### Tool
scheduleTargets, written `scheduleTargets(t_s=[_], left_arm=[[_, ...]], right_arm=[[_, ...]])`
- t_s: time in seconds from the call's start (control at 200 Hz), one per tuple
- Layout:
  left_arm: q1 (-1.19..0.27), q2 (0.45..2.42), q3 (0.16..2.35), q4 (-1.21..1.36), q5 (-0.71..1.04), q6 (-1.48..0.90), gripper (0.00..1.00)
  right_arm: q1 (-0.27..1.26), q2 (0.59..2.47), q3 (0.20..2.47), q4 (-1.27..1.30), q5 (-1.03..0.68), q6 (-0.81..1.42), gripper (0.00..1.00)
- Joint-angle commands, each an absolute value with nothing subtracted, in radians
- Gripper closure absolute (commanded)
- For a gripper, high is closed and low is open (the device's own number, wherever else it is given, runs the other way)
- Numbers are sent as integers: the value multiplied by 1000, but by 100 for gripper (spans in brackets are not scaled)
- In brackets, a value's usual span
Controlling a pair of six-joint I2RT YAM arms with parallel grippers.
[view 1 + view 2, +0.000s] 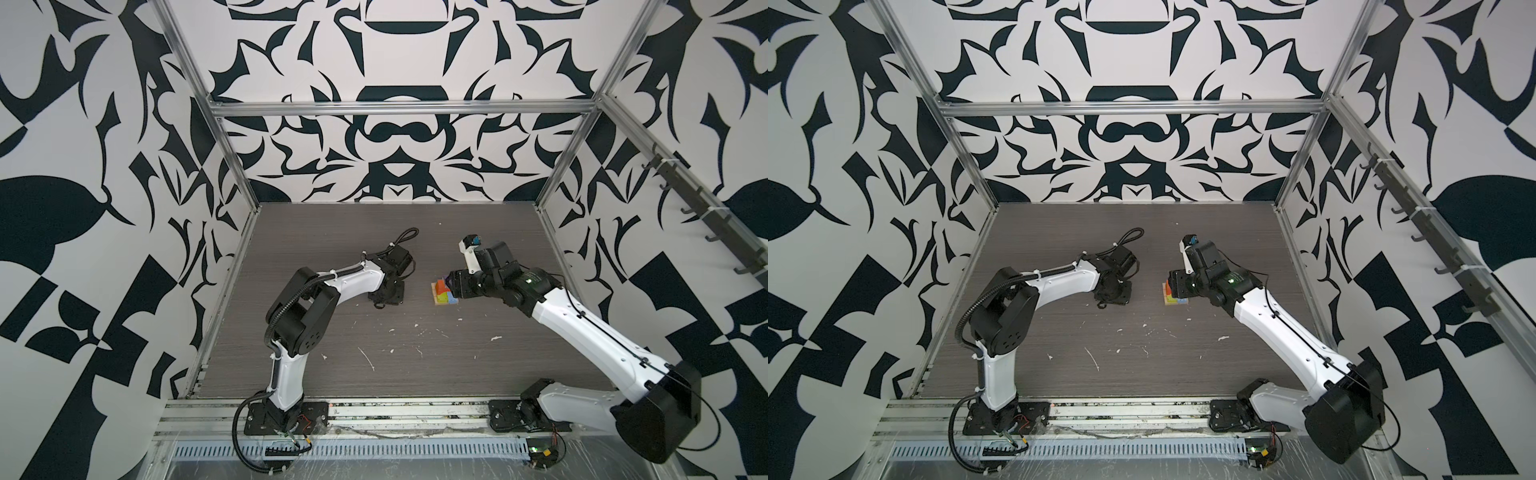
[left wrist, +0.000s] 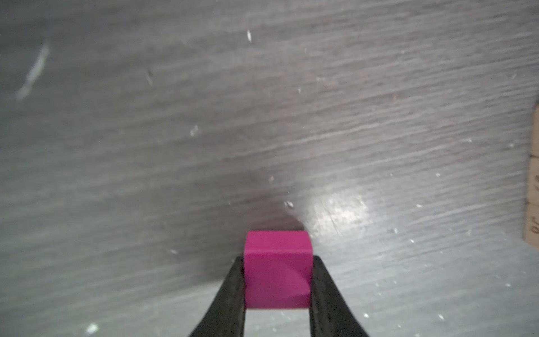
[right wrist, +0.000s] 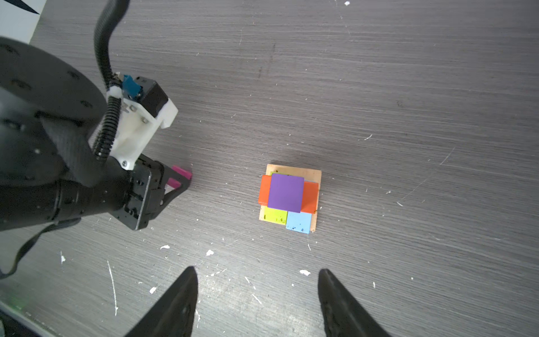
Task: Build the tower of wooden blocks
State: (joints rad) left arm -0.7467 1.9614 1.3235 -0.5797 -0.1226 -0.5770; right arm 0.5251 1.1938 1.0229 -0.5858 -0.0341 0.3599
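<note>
The left gripper (image 2: 277, 291) is clamped on a magenta cube (image 2: 277, 253), one black finger (image 2: 233, 291) pressed to each side face. In the right wrist view the same gripper (image 3: 182, 182) reaches low over the table (image 3: 408, 87) with the cube (image 3: 182, 174) showing at its tips. The cube seems to sit on or just above the table, but the blur in the left wrist view leaves that unsure. In both top views this gripper (image 1: 384, 301) (image 1: 1113, 297) lies left of the tower, apart from it.

The tower (image 3: 288, 198) stands on the table near the middle, right of the left gripper in both top views (image 1: 444, 293) (image 1: 1175, 297). Its bottom is a tan base (image 3: 316, 178). On that lie a green block (image 3: 275, 217) and a blue block (image 3: 299, 223) side by side, the blue one jutting a little past the base edge. Above them sit an orange block (image 3: 264, 189) and a red block (image 3: 310, 198). A purple cube (image 3: 285, 192) tops the stack, covering the gap between those two.

The right gripper (image 3: 256, 271) hangs above the tower with its jaws spread wide and nothing between them. Its wrist camera looks almost straight down on the purple cube. In the top views the right arm's head partly hides the tower's far side.

White flecks and scratches mark the table around the tower.
</note>
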Motion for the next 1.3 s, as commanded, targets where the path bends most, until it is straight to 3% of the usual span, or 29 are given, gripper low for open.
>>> scheduleTargets(t_s=[0.0, 0.43, 0.59, 1.06, 1.295], left_arm=[[-771, 1921, 1278, -601, -118, -704, 73], [-926, 1966, 1289, -610, -137, -890, 72], [-942, 1989, 1301, -619, -126, -930, 67], [-953, 1974, 1278, -601, -149, -951, 46], [-953, 1841, 1256, -644, -165, -945, 24]], right_arm=[[528, 1150, 1004, -578, -67, 386, 31], [530, 1064, 949, -599, -122, 446, 31], [532, 1024, 935, -631, -144, 459, 30], [584, 1036, 920, -640, -132, 462, 30], [661, 1058, 935, -636, -77, 487, 29]])
